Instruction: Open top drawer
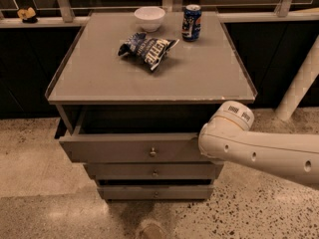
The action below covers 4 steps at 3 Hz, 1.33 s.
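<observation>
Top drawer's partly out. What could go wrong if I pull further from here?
1. The gripper, mostly hidden behind the arm, is at the right end of the top drawer front, far from its knob; an off-centre pull may skew and jam the drawer.
2. The arm's wrist sits just under the tabletop near its front right corner; lifting could bump it.
3. A jolt might tip the upright can.
</observation>
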Motion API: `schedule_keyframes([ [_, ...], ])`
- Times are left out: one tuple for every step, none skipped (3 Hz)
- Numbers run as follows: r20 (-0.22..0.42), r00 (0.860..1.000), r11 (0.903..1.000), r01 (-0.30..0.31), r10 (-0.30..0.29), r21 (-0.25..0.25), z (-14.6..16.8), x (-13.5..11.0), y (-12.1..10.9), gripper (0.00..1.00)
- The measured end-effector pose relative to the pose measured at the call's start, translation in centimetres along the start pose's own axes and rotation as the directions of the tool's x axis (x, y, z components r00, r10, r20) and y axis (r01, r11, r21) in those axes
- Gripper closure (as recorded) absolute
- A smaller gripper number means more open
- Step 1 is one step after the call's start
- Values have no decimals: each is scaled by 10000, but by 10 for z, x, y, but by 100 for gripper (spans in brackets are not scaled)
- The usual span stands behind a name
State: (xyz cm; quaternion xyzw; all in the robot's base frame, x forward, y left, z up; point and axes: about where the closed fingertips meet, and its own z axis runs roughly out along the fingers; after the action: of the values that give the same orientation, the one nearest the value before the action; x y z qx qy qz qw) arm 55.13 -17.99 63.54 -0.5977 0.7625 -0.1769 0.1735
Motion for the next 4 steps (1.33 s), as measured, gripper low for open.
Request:
schedule_keyframes([
  [0, 10000, 10000, 0, 0, 0, 0, 0, 0, 100],
  [-195, 9998, 9999, 29, -31, -121, 2, 11, 15, 100],
  [-200, 9998, 9999, 30, -33, -118, 1, 9, 16, 100],
  [-144, 9999, 10000, 28, -28, -5, -2, 8, 15, 100],
])
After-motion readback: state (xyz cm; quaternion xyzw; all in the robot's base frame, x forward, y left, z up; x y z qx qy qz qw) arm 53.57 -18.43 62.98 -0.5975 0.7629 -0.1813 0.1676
